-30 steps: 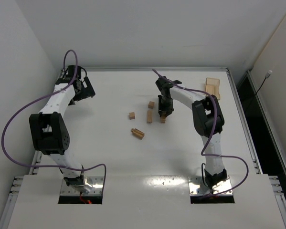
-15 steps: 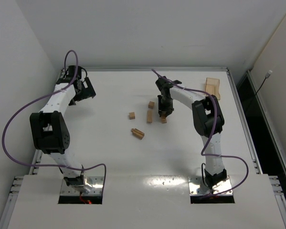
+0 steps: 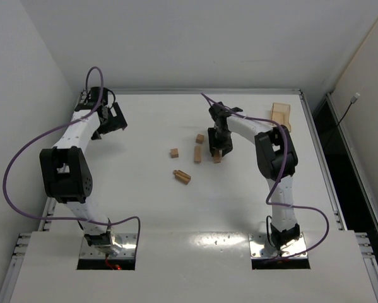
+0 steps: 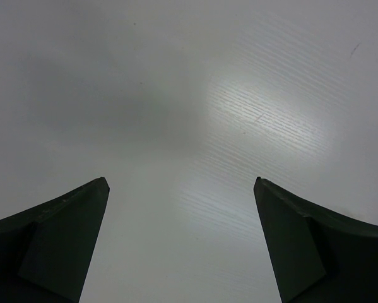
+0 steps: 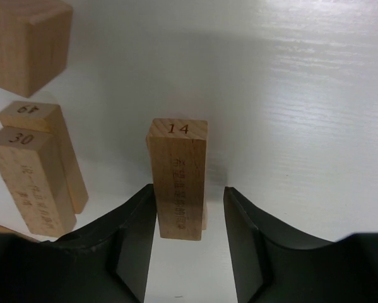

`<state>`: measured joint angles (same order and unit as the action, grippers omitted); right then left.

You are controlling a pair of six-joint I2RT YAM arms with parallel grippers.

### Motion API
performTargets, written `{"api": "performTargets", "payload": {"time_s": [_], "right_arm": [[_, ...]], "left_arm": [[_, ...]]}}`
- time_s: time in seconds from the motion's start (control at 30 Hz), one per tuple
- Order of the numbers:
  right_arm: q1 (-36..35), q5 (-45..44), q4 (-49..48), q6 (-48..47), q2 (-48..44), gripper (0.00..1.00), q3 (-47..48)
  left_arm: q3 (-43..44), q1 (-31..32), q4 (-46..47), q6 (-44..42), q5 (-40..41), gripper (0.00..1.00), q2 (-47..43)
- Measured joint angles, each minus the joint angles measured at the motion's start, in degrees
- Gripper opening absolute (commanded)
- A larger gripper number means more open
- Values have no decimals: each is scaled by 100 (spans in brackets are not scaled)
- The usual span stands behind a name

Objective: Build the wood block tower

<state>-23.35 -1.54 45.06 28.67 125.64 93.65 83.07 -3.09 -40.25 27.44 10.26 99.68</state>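
Note:
Several light-tan wooden blocks lie loose in the middle of the table; a low stack stands among them. My right gripper [image 3: 219, 150] is low over a short bar marked 14 [image 5: 179, 177], which shows in the top view [image 3: 216, 158]. Its jaws are open on either side of the bar: the left finger [image 5: 135, 221] is close against it, the right finger [image 5: 245, 227] stands apart with a gap. A sliver of a second block shows under the bar. My left gripper [image 3: 116, 120] is open and empty at the far left [image 4: 181, 183], over bare table.
Bars marked 30 [image 5: 31, 183] and 49 [image 5: 56, 145] lie left of bar 14, with a cube [image 5: 28, 41] beyond. In the top view are a bar [image 3: 197, 153], two cubes [image 3: 200, 138] [image 3: 174, 152] and a pair of bars [image 3: 182, 176]. A flat wood tray [image 3: 280, 115] lies far right.
My right gripper has shifted slightly to the right over bar 14. The blocks and the left arm have not moved.

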Motion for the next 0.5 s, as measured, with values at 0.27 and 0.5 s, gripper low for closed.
{"api": "performTargets", "payload": {"time_s": [0.27, 0.5], "right_arm": [[2, 214, 2, -188, 0, 41, -151], [-2, 365, -11, -295, 2, 22, -155]], "left_arm": [[2, 0, -2, 0, -59, 100, 94], [2, 0, -2, 0, -70, 100, 94]]}}
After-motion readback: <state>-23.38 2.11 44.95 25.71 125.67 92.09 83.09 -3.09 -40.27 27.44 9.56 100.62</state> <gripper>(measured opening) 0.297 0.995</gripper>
